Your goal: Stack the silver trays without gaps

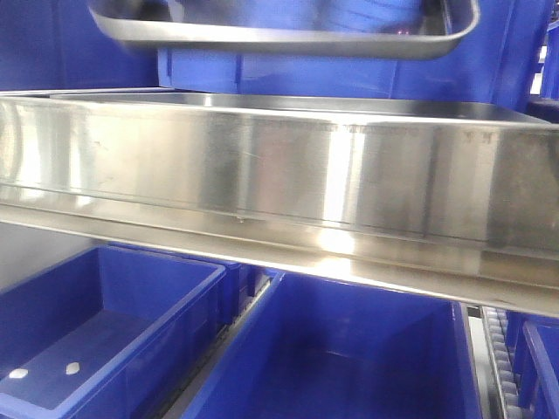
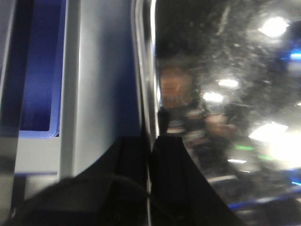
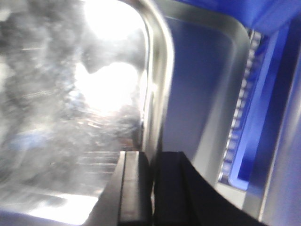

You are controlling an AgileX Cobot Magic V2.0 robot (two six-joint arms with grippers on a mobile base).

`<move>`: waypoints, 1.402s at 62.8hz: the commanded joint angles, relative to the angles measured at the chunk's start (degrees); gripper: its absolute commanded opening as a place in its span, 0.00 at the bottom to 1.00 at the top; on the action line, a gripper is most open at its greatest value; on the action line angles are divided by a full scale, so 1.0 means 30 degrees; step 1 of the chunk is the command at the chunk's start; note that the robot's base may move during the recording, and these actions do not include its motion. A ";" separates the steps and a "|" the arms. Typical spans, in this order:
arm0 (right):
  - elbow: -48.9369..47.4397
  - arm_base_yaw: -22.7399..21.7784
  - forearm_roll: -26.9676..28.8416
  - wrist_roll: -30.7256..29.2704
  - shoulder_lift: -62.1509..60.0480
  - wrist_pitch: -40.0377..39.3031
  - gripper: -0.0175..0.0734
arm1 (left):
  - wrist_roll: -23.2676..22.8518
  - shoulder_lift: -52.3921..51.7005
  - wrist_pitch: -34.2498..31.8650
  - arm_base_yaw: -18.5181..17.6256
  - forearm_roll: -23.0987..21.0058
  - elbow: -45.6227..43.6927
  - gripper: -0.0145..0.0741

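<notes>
Silver tray pinched at both ends, one slip away from a crooked stack.
I hold the silver tray (image 1: 262,175) up near the front camera, above the blue bins (image 1: 113,332). The left gripper (image 2: 149,183) and right gripper (image 3: 153,188) each clamp a side wall, jaws narrow on thin steel. A second tray (image 1: 288,39) shows farther back, lower down. The slick wall could slide in either pinch. If one end drops first, I expect the rims to catch and leave a gap.

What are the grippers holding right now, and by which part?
Both are shut on the thin side wall of the silver tray: left gripper on one side, right gripper on the other, a finger either side of the wall.
</notes>
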 commanded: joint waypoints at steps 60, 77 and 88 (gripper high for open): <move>-0.0521 -0.0265 -0.1421 0.0236 0.2368 0.1490 0.89 | 0.1068 0.2049 -0.1164 -0.0091 0.0282 -0.0969 0.71; -0.0575 -0.0246 -0.1313 0.0134 0.1190 0.1401 0.87 | 0.0901 0.0417 -0.0960 -0.0091 0.0330 -0.0969 0.71; -0.0557 -0.0246 -0.1048 -0.0850 -0.0654 0.1002 0.80 | 0.0901 -0.1645 -0.0623 -0.0091 0.0328 -0.0969 0.55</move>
